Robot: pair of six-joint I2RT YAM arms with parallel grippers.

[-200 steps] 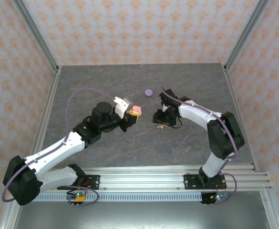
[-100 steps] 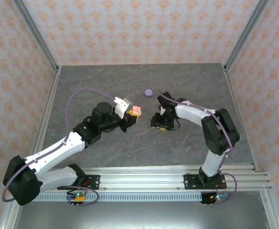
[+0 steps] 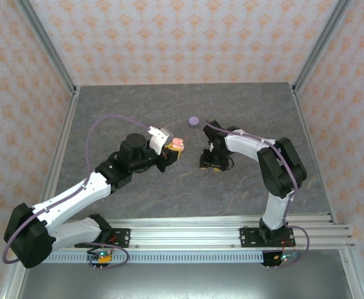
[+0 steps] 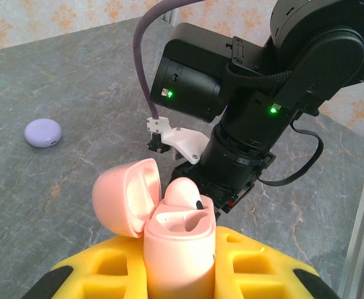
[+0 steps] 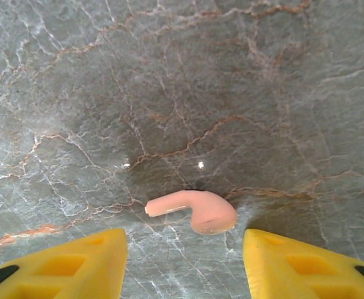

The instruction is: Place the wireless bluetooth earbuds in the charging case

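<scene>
A pale pink earbud (image 5: 193, 212) is lying on its side on the grey table (image 5: 169, 75), stem pointing left, and the right gripper (image 5: 183, 265) is hovering right over it. Its yellow fingers (image 5: 57, 261) are standing apart, one on each side of the bud, touching nothing. So we're judging this as the pick-up step: the grasp isn't made yet.

Across the way, the left gripper (image 3: 172, 149) is clamped on the pink charging case (image 4: 180, 246), presenting it upright with its lid (image 4: 126, 196) hinged open to one side. What looks like one bud (image 4: 180, 189) is already sitting in a well, though we can't be sure.

The next move, as we're reading it, is asking for a short drop and a gentle close on that small rounded bud, which could easily skid on the smooth stone. Then comes a lift and a stem-down carry to the free well.

The right wrist view is giving us the bud between the fingers. The overhead view is hiding it under the wrist, but it's showing how near the two grippers are. The left wrist view is offering the open case, plus a closed lilac case (image 4: 43, 132) sitting well apart on the table.
</scene>
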